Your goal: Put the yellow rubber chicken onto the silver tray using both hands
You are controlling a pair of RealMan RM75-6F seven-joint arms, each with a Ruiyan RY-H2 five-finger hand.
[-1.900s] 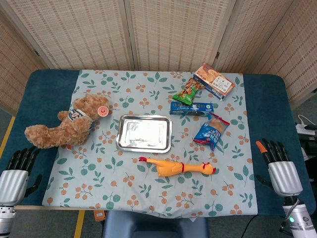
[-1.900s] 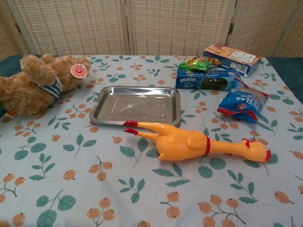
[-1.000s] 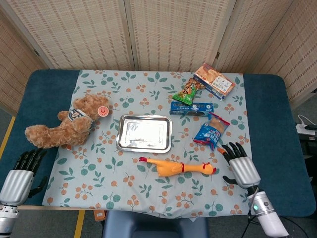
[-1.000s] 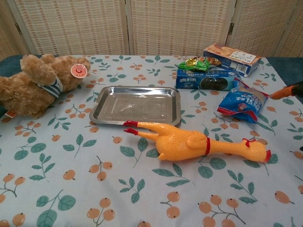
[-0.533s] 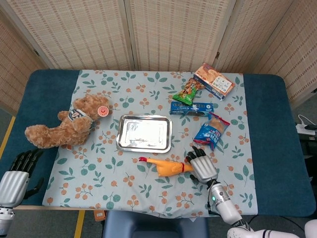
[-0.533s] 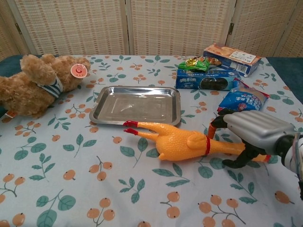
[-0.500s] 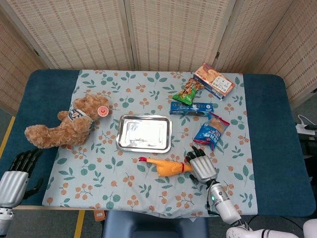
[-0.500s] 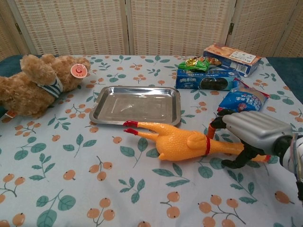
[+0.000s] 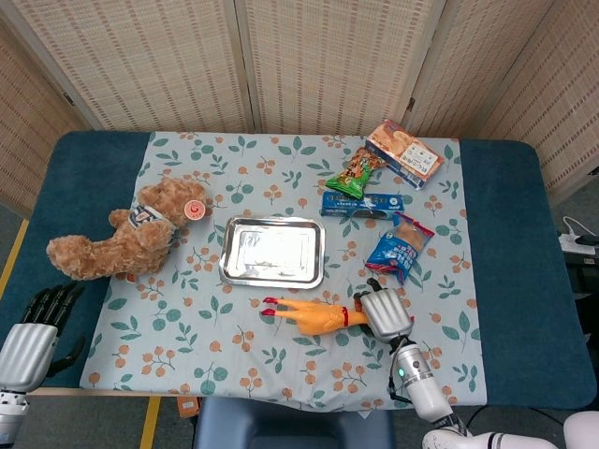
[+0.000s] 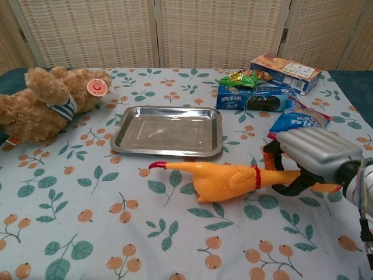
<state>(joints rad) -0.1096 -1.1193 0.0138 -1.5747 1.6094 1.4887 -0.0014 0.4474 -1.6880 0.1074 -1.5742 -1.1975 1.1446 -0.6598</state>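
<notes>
The right hand [image 10: 312, 160] is wrapping its fingers [image 10: 274, 153] around the neck end of the rubber chicken [image 10: 224, 178], so it is gripping the toy at the head side, likely because the thin neck is the easiest part to close on. The chicken is lying on the tablecloth [image 10: 87, 233] just in front of the tray [image 10: 169, 129], near its front rim but not on it, legs pointing left. In the head view the chicken [image 9: 314, 316] is sitting below the tray [image 9: 272, 251] with the right hand [image 9: 384, 313] covering its head end.

The left hand [image 9: 33, 332] is hovering above the table's near-left corner, well apart from the chicken, holding nothing, fingers extended and loosely apart. It is probably waiting; the task calls for both hands, so the free tail end looks left open for it.

A teddy bear [image 9: 122, 234] is lying left of the tray, and snack packs [image 9: 379, 201] are sitting to its right, none blocking the short path to the tray.
</notes>
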